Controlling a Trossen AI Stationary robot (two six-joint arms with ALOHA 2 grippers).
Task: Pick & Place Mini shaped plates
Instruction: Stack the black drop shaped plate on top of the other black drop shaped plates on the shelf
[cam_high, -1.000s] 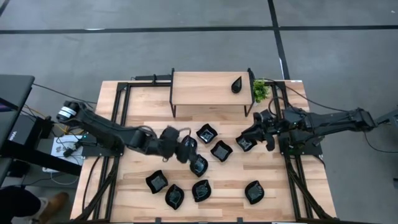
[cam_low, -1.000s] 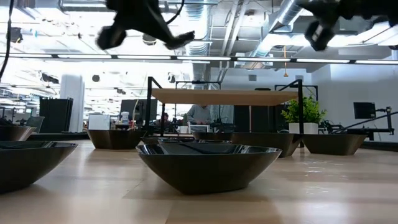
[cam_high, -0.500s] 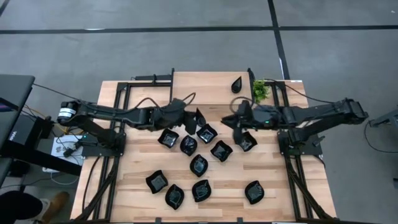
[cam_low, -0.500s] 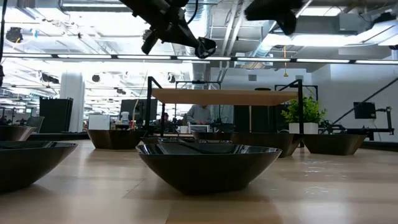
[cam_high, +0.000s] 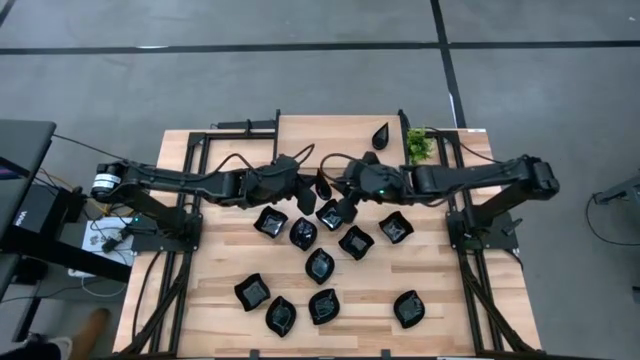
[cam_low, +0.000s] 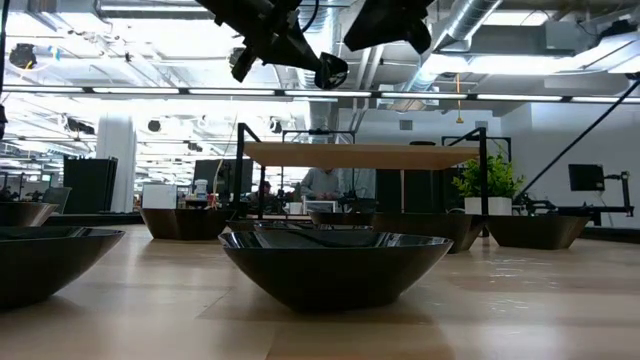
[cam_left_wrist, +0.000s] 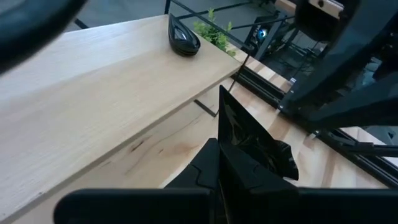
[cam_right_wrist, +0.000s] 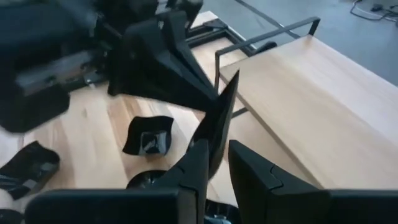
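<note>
I count one glossy black teardrop mini plate (cam_high: 381, 134) on the raised wooden shelf (cam_high: 300, 135), ~10 left on table; L gripper (cam_high: 312, 190) clamped on plate (cam_left_wrist: 239, 134), R gripper (cam_high: 346, 207) astride the same one, both near shelf edge.

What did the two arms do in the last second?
The left gripper lifted a plate from mid-table and carried it toward the raised shelf. The right gripper swung in from the right and now meets it there, its fingers astride the same plate. The teardrop plate on the shelf and the plant stayed put.
</note>
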